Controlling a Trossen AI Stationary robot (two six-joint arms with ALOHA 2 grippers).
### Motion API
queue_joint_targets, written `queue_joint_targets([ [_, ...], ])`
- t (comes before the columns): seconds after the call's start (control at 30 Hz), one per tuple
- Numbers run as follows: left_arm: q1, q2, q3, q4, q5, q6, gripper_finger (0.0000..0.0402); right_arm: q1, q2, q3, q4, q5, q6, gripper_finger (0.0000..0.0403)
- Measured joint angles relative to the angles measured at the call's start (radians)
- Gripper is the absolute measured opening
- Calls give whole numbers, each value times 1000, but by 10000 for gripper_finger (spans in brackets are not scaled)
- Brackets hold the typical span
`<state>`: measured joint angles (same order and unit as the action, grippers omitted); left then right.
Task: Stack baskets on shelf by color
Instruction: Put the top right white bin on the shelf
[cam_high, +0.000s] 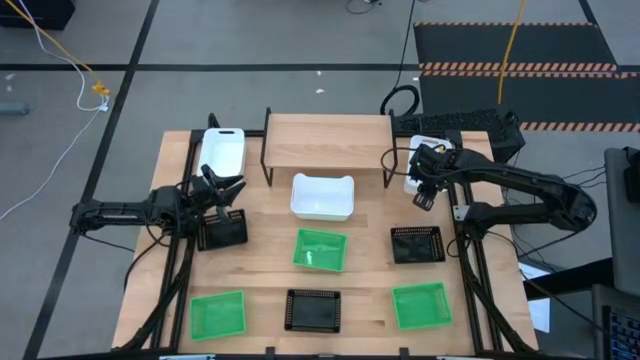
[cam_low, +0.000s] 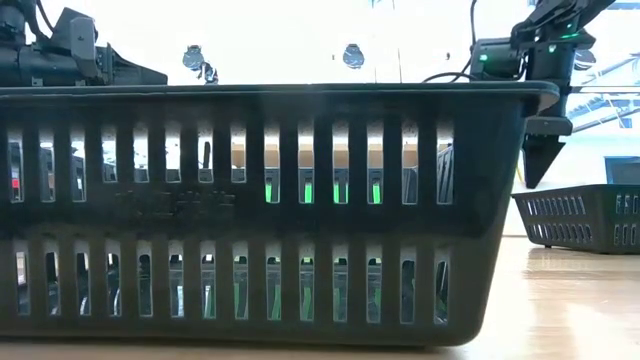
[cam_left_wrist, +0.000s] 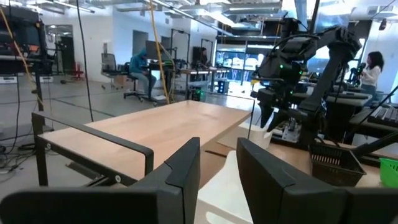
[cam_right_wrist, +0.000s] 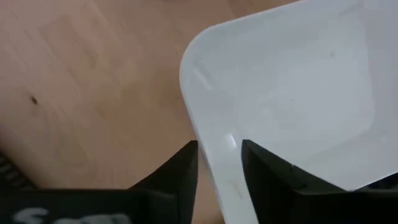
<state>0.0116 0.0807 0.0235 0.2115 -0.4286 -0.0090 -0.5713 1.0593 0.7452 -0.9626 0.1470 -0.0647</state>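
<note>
The light-wood shelf (cam_high: 327, 135) stands at the table's far middle with nothing on its board. A white basket (cam_high: 419, 160) sits on the table just right of the shelf, and my right gripper (cam_high: 424, 193) is closing on it, pointing steeply down. Two more white baskets rest on the table, one at the far left (cam_high: 222, 150) and one in front of the shelf (cam_high: 322, 196). Green baskets (cam_high: 320, 249) and black baskets (cam_high: 417, 244) lie spread over the near half. My left gripper (cam_high: 228, 188) hangs open and level above the left black basket (cam_high: 222, 231), holding nothing. My right gripper straddles the white basket's rim (cam_right_wrist: 219, 163) close to a rounded corner, at the basket's near end, with one finger (cam_right_wrist: 267, 171) inside the basket and the other outside. The fingers come from above, slanting down. The basket's bottom still sits on the table.
The shelf's black right leg (cam_high: 388, 165) stands close beside the right white basket. A black basket (cam_low: 270, 210) fills the low view, with another (cam_low: 580, 215) behind it to the right. Bare tabletop shows between the baskets. People sit in the room beyond.
</note>
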Motion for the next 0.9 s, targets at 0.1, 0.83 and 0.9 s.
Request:
queue_joint_targets([
  [0.1, 0, 0, 0, 1, -3, 1, 106, 0, 16, 0, 0, 0, 0, 89],
  [0.83, 0, 0, 0, -29, -2, -57, 106, 9, -60, 302, -216, 291, 56, 1],
  [0.9, 0, 0, 0, -29, -2, -59, 106, 20, -59, 381, -198, 378, 21, 1],
])
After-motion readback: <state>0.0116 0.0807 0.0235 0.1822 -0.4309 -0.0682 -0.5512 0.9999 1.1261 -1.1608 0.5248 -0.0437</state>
